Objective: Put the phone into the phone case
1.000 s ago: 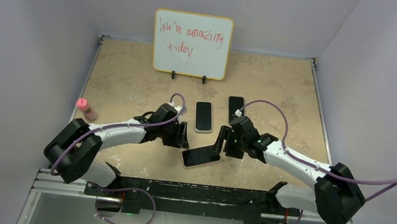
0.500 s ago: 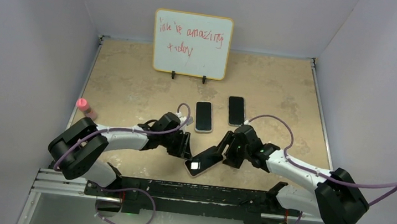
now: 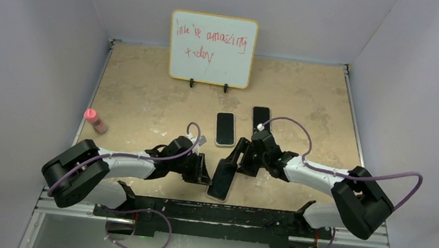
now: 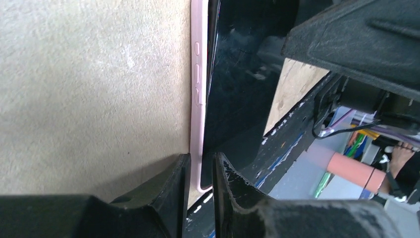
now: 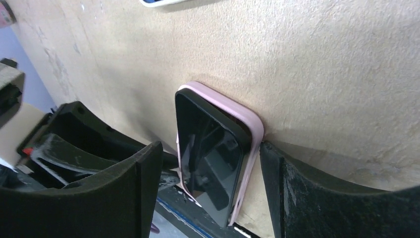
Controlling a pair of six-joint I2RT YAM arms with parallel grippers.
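My left gripper (image 4: 200,158) part open around the left edge of the pink phone case (image 4: 196,99), black phone (image 5: 208,158) lying inside (near the table (image 3: 146,92) front), my right gripper (image 5: 210,146) spread wide astride its far end.

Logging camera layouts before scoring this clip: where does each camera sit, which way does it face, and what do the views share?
Top external: high behind the bases, looking down and forward over the table to the whiteboard; both arms show, left claw and right claw at the phone.
Left wrist: on the left arm, looking along its fingers, part open around the pink case edge.
Right wrist: on the right arm, looking down between its open fingers at the phone.
All three show the phone; both wrist views show its pink case.
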